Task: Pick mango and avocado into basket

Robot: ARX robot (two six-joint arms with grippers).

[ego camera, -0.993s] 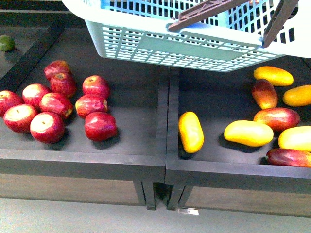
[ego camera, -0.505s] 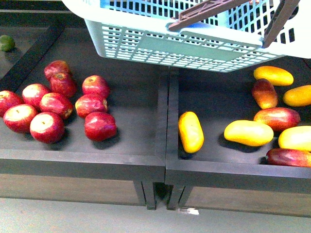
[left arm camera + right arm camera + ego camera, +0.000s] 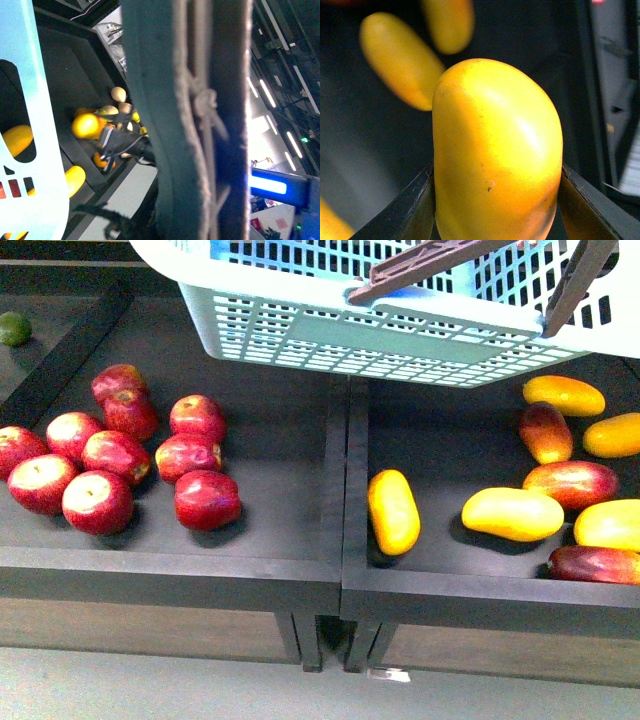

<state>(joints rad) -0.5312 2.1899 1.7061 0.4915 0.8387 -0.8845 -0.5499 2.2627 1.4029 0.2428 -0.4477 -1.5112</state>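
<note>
The light blue-green basket [image 3: 400,330] hangs above the back of the bins in the front view, tilted, with its brownish-purple handle [image 3: 440,265] across the top. My left gripper [image 3: 185,200] is shut on the basket. A dark bar bound with cord [image 3: 200,100] fills its view and hides the jaws, and the basket's pale wall [image 3: 30,125] shows beside it. My right gripper [image 3: 495,205] is shut on the smooth yellow-orange mango [image 3: 495,150], held between its two dark fingers [image 3: 405,212]. A small green fruit [image 3: 12,328] lies far left at the back; I cannot tell whether it is the avocado.
Several red apples [image 3: 120,470] lie in the left bin. Yellow mangoes [image 3: 393,510] and red-blushed mangoes [image 3: 570,483] lie in the right bin. A dark divider [image 3: 345,480] separates the bins. Blurred yellow mangoes [image 3: 400,60] lie below the held one.
The basket has shifted very slightly in the front view. The fruit in the bins has not moved.
</note>
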